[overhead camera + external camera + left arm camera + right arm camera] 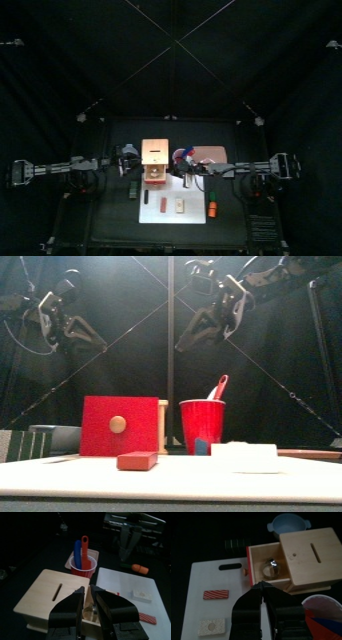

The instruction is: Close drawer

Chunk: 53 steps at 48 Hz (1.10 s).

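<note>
The drawer [266, 568] stands pulled out of the box [308, 554], mid-frame; the right tool [260, 592] is narrow above it, the left tool [89, 601] wide.

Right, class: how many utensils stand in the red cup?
2: a blue utensil and a red utensil, side by side in the red cup; others could be hidden inside.

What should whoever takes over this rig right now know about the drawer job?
Left gripper: open, empty, raised above the box.
Right gripper: jaws nearly together, empty, raised, looking down on the drawer.
Drawer: stands pulled out of the box, red front toward the white sheet.
Done: nothing yet.
Left: push the drawer's front in until flush.
</note>
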Tool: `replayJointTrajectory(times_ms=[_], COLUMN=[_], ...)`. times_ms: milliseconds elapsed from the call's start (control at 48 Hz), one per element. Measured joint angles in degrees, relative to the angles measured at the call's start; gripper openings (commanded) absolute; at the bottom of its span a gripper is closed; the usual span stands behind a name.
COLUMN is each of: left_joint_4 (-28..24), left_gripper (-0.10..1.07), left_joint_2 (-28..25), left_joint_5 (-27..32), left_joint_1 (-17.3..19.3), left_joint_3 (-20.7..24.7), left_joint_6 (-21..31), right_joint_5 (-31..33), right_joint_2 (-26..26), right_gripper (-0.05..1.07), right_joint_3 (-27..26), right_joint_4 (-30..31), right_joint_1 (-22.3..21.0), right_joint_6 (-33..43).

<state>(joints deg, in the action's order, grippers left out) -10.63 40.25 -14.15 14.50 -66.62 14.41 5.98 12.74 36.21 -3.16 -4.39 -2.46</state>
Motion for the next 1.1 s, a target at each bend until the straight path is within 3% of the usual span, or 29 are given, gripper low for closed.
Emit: replayJointTrajectory(times_ms=[188,458,604,1104], left_joint_4=[0.3,0.5,0.9,1.2], left_gripper=[0.62,0.62,0.62,0.62], left_joint_2=[0.1,0.6,0.7,0.8], left_joint_5=[-0.2,-4.3,-5.7,-5.8], left_joint_1=[-4.6,-7.9,-7.9,-7.7], left_joint_3=[-0.7,-2.1,-3.0,-3.0], left_joint_6=[0.1,0.1,0.1,-0.2], right_joint_5=[-8.5,-20.6,-23.4,-23.8], right_joint_2=[8.8,18.7,20.0,20.0], right_gripper=[0.38,0.38,0.38,0.38], right_joint_3=[8.1,18.5,21.1,21.5], right_joint_4=[0.0,0.6,1.4,2.5], right_joint_1=[0.7,1.1,1.1,1.1], right_joint_6=[-0.1,-0.2,-0.6,-0.7])
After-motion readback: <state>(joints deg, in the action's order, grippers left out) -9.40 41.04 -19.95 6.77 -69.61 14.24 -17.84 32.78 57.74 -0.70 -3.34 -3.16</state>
